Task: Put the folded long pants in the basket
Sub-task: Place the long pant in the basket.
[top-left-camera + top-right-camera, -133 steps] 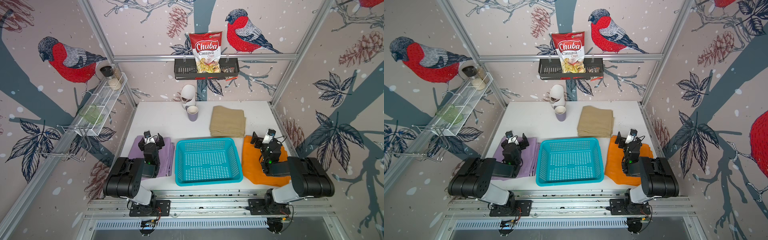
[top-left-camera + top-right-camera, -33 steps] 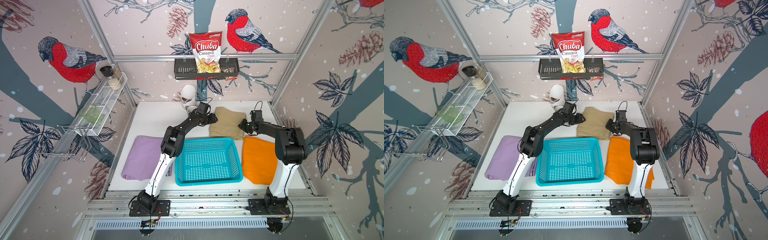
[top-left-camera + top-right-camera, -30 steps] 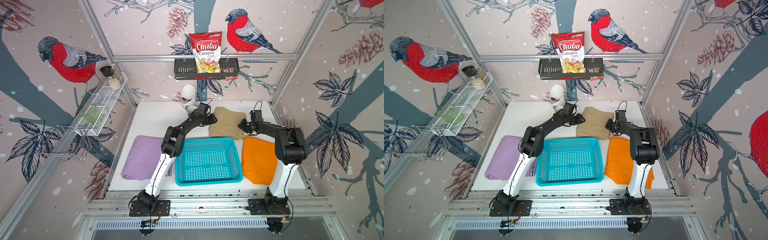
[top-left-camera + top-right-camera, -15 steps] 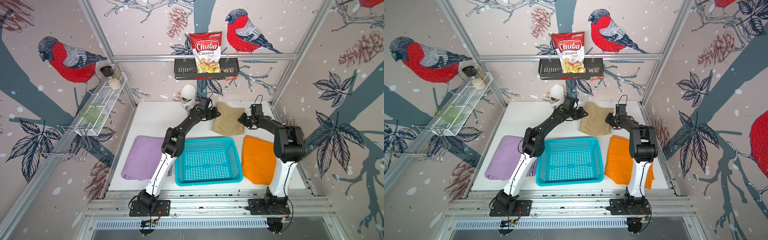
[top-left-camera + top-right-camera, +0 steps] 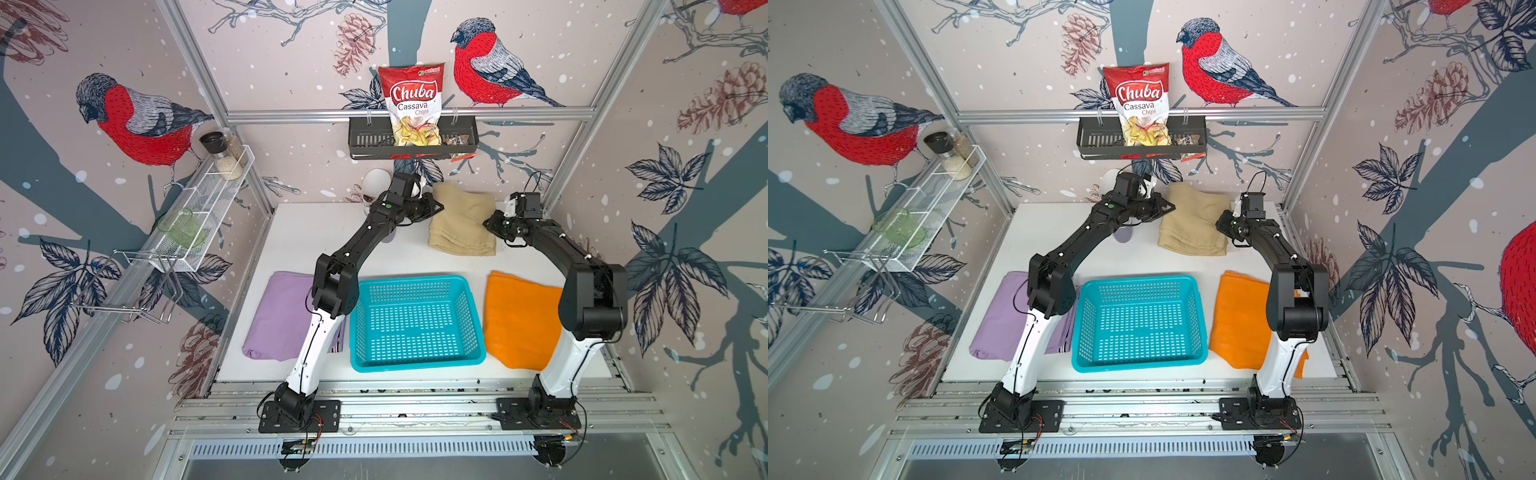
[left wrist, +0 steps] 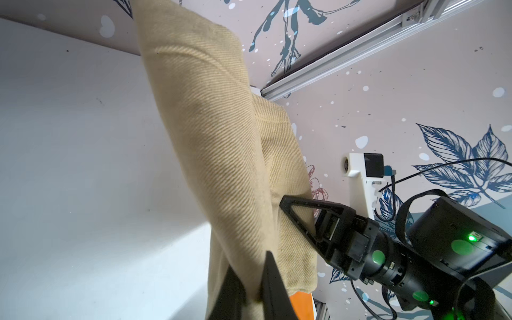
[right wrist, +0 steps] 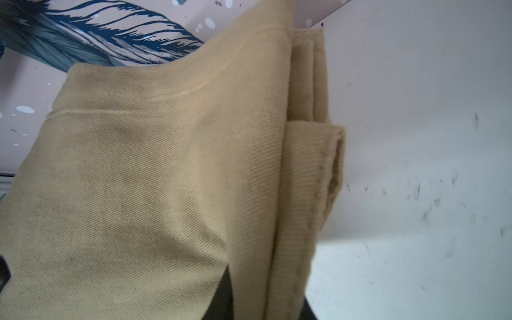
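Tan pants (image 5: 461, 226): folded, at the far end of the tabletop (image 5: 316, 237), beyond the basket (image 5: 415, 281) and outside it. Both side edges are raised and the near edge droops toward the surface. Left pincer (image 5: 436, 206): clenched on the tan pants' left edge, with cloth pinched between its closed jaws in the left wrist view. Right pincer (image 5: 487, 222): clenched on the opposite edge, the fabric filling the right wrist view. Basket: turquoise, slotted, toward the front of the tabletop. Orange pants (image 5: 519, 320): flat, just right of the basket, partly behind the right arm. Lilac pants (image 5: 278, 320): flat, just left of the basket, partly behind the left arm.
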Available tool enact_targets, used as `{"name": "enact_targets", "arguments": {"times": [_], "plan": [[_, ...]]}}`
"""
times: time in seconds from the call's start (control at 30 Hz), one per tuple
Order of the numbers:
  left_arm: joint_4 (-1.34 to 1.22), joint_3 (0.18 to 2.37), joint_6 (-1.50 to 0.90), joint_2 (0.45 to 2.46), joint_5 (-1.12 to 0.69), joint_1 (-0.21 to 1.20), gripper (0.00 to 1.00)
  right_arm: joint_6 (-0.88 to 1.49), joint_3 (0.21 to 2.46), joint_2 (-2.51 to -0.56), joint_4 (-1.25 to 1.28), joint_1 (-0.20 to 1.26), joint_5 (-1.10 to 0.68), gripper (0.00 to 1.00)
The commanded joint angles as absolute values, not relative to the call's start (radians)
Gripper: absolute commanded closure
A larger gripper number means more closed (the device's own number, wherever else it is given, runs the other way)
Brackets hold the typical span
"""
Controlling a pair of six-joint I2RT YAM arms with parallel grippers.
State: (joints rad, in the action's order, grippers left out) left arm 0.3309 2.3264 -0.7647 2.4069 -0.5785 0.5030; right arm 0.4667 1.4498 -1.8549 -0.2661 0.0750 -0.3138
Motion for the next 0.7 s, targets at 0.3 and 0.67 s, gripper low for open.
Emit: {"name": "enact_targets", "arguments": {"times": [0.3,0.67], "plan": [[0.193,1.510,-0.673,1.763,-0.445,0.509,1.00,0.435,1.206,-1.512,-0.382,0.312,-0.136,1.00],[0.276,1.029,-0.674,1.257,-0.240,0.516,1.00,0.603,1.062,-1.277,-0.395,0.661,0.056,1.00]]}}
